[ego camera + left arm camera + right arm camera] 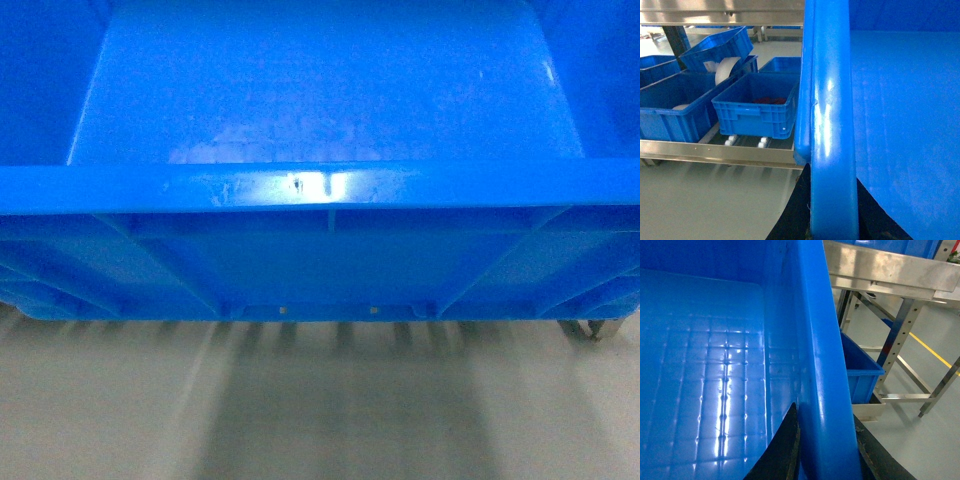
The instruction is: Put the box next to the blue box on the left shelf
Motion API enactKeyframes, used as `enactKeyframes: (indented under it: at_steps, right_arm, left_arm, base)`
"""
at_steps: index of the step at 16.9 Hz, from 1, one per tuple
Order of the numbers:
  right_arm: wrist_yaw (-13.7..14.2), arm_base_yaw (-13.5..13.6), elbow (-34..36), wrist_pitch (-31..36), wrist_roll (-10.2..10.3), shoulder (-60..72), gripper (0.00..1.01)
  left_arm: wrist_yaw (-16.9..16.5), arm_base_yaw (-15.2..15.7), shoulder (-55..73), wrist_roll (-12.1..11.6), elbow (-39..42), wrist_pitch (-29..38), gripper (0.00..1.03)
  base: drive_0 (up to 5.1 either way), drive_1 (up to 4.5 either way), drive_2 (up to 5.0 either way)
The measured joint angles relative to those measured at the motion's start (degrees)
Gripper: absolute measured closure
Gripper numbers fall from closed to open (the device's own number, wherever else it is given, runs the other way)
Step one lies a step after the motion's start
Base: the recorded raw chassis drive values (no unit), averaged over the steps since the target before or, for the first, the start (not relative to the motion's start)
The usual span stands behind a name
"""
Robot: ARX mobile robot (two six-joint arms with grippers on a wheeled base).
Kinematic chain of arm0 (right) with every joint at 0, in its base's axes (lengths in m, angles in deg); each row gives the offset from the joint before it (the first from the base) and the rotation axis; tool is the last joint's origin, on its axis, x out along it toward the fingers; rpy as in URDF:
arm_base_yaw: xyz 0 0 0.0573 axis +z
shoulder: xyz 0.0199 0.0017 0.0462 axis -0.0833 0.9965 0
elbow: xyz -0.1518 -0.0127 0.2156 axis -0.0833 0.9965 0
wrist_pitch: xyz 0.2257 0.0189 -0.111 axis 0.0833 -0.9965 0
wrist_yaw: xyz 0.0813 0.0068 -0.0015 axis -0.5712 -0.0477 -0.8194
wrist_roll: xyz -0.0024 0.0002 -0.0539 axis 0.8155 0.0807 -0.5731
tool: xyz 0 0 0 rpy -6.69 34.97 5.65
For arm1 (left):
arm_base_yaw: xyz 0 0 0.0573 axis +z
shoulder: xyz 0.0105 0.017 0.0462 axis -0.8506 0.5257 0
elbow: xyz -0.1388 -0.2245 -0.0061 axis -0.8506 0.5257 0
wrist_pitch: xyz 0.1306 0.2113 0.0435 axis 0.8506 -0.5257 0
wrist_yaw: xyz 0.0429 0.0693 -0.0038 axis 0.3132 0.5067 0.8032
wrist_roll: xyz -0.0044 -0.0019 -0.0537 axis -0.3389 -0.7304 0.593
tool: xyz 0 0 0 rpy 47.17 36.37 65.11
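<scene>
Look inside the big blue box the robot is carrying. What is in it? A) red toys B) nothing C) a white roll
B: the box shows only its bare, shiny blue floor in the head view and both wrist views, with a claw finger over its rim.

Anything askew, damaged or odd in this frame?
One thing: on the shelf, a blue crate sits tilted on top of the other crates rather than flat. The carried box shows only light scuffs on its rim.
</scene>
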Motion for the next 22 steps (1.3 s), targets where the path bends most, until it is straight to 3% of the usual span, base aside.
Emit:
enactKeyframes:
  at_steps: [22]
  right_arm:
    - [0.1,0.0,0.0,-0.2,0.0,0.0,0.85]
  left_arm:
    - [0.0,-0.1,0.1,0.0,0.0,-0.1,0.95]
  base:
    - [0.0,0.0,0.0]
